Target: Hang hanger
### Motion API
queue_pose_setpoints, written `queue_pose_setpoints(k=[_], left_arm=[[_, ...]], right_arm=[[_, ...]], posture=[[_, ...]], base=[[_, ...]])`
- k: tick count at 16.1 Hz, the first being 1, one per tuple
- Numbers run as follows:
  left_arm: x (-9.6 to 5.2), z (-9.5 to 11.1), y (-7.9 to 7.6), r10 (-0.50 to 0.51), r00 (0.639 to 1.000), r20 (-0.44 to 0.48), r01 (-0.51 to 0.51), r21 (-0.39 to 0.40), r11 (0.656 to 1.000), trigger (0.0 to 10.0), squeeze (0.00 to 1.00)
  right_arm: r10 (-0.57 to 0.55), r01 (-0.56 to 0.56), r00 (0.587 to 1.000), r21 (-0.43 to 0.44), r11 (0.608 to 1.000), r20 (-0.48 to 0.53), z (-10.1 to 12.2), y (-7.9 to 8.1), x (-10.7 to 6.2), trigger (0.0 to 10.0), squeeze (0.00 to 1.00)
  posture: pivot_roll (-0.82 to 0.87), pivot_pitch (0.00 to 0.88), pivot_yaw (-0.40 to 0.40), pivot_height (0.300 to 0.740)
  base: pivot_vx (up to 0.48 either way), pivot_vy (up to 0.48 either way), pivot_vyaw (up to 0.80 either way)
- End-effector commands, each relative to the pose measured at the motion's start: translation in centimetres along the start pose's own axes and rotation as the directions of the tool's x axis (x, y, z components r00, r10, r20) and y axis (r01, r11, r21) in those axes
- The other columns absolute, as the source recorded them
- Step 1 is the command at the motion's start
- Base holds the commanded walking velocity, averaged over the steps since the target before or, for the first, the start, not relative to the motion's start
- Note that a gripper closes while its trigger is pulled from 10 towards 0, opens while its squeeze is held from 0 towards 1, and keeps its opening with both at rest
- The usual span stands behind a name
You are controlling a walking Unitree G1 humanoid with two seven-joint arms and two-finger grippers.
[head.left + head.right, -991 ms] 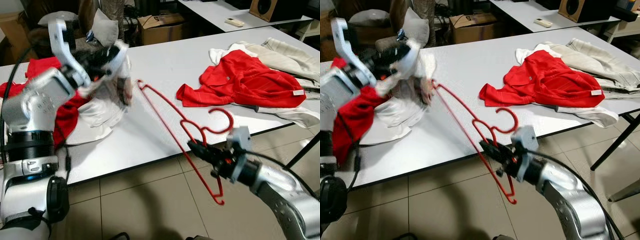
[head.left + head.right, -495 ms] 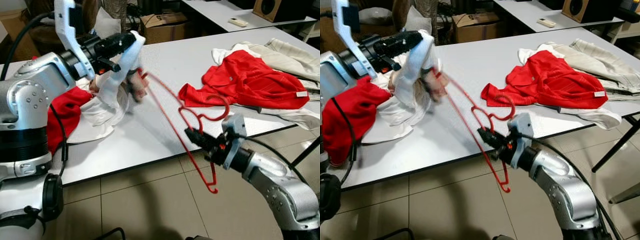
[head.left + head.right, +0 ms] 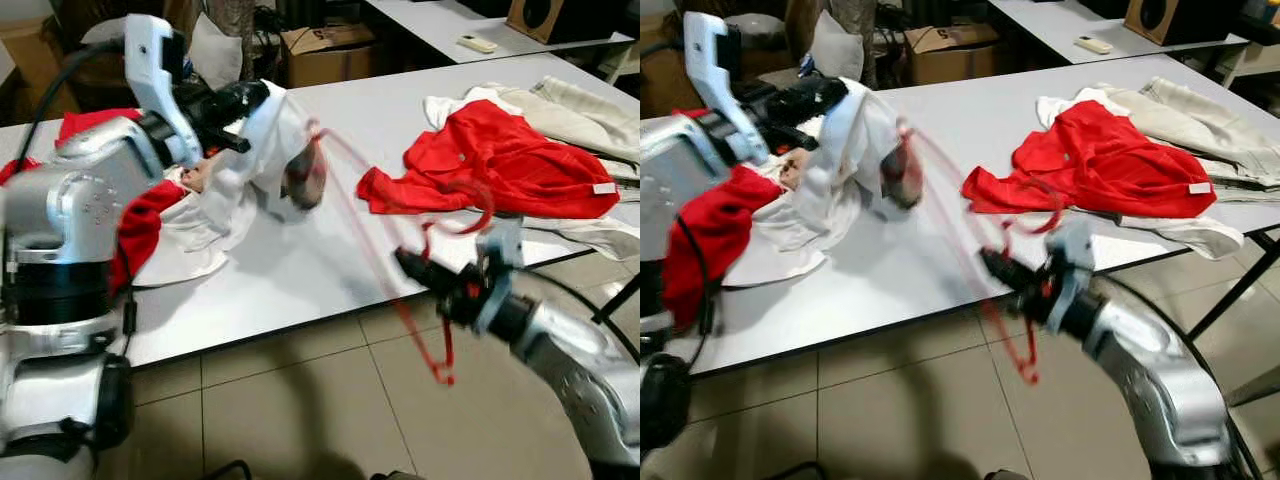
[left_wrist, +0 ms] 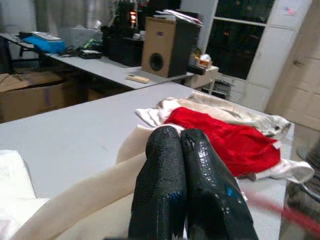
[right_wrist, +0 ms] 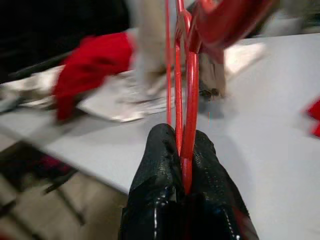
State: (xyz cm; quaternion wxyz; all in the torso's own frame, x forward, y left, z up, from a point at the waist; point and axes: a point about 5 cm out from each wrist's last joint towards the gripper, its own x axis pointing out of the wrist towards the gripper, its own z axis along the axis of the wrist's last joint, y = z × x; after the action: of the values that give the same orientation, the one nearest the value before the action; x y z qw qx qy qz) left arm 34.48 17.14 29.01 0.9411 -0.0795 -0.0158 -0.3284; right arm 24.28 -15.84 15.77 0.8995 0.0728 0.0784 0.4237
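Note:
My left gripper [image 3: 252,96] is raised over the table's left side, shut on a white garment [image 3: 272,152] that drapes down from it. In the left wrist view the fingers [image 4: 167,165] press together above the cream cloth [image 4: 75,197]. A thin red hanger [image 3: 1025,355], blurred by motion, slants from beside the garment down past the table's front edge. My right gripper [image 3: 412,266] is shut on the hanger's wire neck just below the hook, off the table's front edge. The right wrist view shows the red wire [image 5: 189,90] clamped between the black fingers.
On the white table [image 3: 330,260] lie a red shirt [image 3: 490,155] and beige clothes [image 3: 580,105] at the right, and a red cloth [image 3: 140,220] over white fabric at the left. A cardboard box [image 3: 320,50] stands behind the table. The floor below is tiled.
My left gripper has carried the white garment slightly to the right. The hanger's far end is still outside, beside the garment, and my right gripper has shifted right with the hanger.

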Motion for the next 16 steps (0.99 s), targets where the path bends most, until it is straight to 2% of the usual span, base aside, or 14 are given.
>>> queue_pose_setpoints(k=[1, 3, 4, 6, 9, 12, 16], left_arm=[[0.2, 0.7, 0.2, 0.032, 0.999, 0.031, -0.033, 0.016, 0.999, 0.0, 0.00], [0.5, 0.8, -0.1, 0.034, 0.999, 0.041, -0.035, 0.015, 0.999, 0.0, 0.00], [0.5, 0.8, -0.1, 0.031, 0.999, 0.041, -0.032, 0.014, 0.999, 0.0, 0.00], [0.5, 1.0, -0.5, 0.006, 0.999, 0.042, -0.007, 0.014, 1.000, 0.0, 0.00], [0.5, 0.4, -2.4, -0.105, 0.994, -0.011, 0.105, 0.014, 0.994, 0.0, 0.00], [0.3, 0.5, -2.6, -0.107, 0.994, -0.015, 0.107, 0.003, 0.994, 0.0, 0.00], [0.5, -0.6, -4.5, -0.200, 0.977, -0.077, 0.197, -0.043, 0.979, 0.0, 0.00]], right_arm=[[0.051, -0.051, 0.999, -0.002, 0.999, 0.006, 0.4, 0.5, -0.3, 0.0, 0.00], [0.128, -0.128, 0.992, 0.026, 0.991, 0.012, 1.0, 1.4, -0.7, 0.0, 0.00], [0.130, -0.130, 0.992, 0.026, 0.991, 0.008, 1.0, 1.4, -0.7, 0.0, 0.00], [0.090, -0.090, 0.996, 0.035, 0.995, -0.009, 0.7, 1.1, -0.4, 0.0, 0.00], [0.040, -0.038, 0.998, 0.063, 0.997, -0.038, 0.1, 1.0, 0.7, 0.0, 0.00], [0.026, -0.021, 0.998, 0.081, 0.996, -0.054, -0.2, 0.9, 1.1, 0.0, 0.00], [-0.049, 0.051, 0.999, 0.081, 0.995, -0.020, 0.3, 0.0, 1.8, 0.0, 0.00]], posture=[[-0.08, 0.000, 0.027, 0.740], [-0.09, 0.000, 0.028, 0.740], [-0.09, 0.000, 0.029, 0.740], [-0.10, 0.000, 0.032, 0.740], [-0.09, 0.000, 0.025, 0.740], [-0.08, 0.000, 0.021, 0.740], [-0.09, 0.000, 0.032, 0.740]], base=[[0.000, 0.000, 0.00], [0.000, 0.000, 0.00], [0.000, 0.000, 0.00], [0.000, 0.000, 0.00], [0.000, 0.000, 0.00], [0.000, 0.000, 0.00], [0.000, 0.000, 0.00]])
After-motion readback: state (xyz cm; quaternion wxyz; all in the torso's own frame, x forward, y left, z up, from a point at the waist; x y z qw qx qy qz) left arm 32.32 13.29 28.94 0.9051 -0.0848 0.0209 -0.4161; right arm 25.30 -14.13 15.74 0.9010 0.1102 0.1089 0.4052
